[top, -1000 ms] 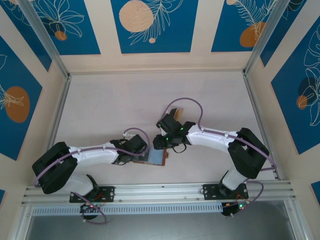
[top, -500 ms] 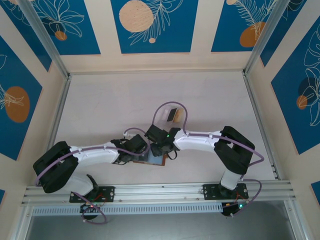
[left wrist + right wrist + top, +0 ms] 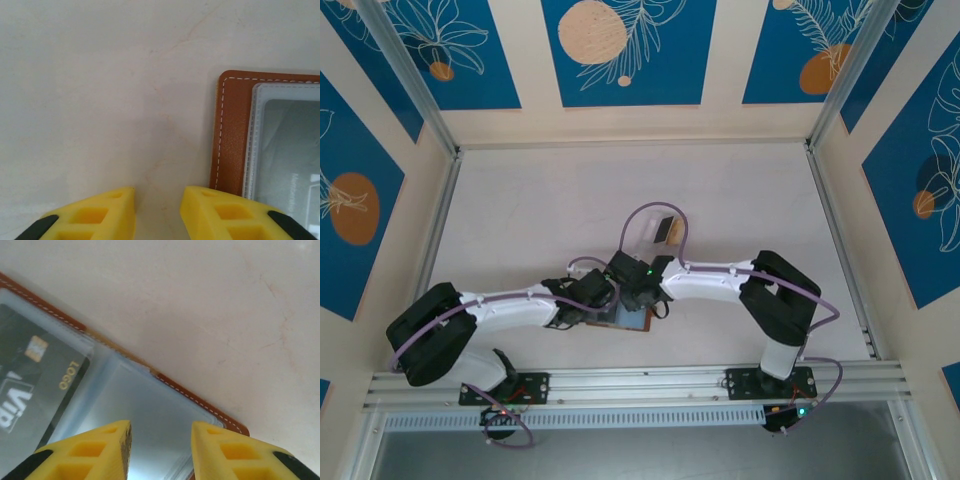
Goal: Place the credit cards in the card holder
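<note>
Card holder [image 3: 628, 320] lies open and flat on the table [image 3: 100, 90], inner pockets facing up. It is the reference for everything below.

My left gripper [image 3: 159, 212]: jaws apart, with bare table in the gap and nothing between them. It hangs over the table just off the holder's brown stitched edge [image 3: 232, 135]. One yellow finger [image 3: 227, 215] reaches that edge; contact cannot be judged. In the top view this gripper [image 3: 601, 309] sits at the holder's left end.

My right gripper [image 3: 160, 450]: jaws apart, nothing held. It is low over the holder's pale grey-blue pocket [image 3: 150, 410], with the stitched brown rim running just beyond. From above it [image 3: 638, 300] covers the holder's far side.

Credit card [image 3: 30, 385]: dark, gold chip, pale lettering, lying inside a pocket of the holder beside my right fingers. The left wrist view shows a dark card [image 3: 295, 150] under the clear pocket.

Clear stand [image 3: 653, 228]: beyond the holder, well apart. Something dark sits at it, too small to read.
</note>
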Available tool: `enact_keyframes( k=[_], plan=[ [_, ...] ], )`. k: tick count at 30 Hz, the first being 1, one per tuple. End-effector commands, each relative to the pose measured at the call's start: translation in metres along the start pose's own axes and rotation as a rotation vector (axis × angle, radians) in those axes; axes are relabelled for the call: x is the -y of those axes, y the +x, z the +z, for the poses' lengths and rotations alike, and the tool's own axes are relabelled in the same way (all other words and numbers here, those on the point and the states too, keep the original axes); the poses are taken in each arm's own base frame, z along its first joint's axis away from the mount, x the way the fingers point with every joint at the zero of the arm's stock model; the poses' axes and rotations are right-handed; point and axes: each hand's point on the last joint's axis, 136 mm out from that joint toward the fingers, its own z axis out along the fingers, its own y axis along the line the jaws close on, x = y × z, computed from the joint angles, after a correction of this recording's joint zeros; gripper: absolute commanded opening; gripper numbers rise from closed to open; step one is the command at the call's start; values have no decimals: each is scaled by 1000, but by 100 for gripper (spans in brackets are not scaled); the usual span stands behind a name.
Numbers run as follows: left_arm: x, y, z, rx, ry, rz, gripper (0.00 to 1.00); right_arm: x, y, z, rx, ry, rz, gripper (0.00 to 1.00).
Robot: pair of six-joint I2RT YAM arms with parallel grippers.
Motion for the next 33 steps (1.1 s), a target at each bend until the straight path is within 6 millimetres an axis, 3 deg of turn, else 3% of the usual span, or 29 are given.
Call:
enact_keyframes(
  k=[1,9,14,23,25,27,33],
  plan=[
    [39,33,32,-121,192,-26,32,-3,5,6,-28,-1,-4,35],
    [38,33,30,-119,191,-23,32,0,16,14,-56,23,4,22],
    [39,33,29,-121,196,-13,32,-1,13,10,-40,19,1,0],
    [41,38,31,-138,203,-4,32,-5,3,-3,-1,-15,-12,0],
    [44,38,32,-143,208,-3,32,-3,1,-7,8,-11,-13,20],
    [46,38,32,-146,208,-1,32,-3,0,-7,8,-10,-19,30],
    [46,34,29,-131,211,1,32,-1,10,9,-46,14,-28,29]
  ],
)
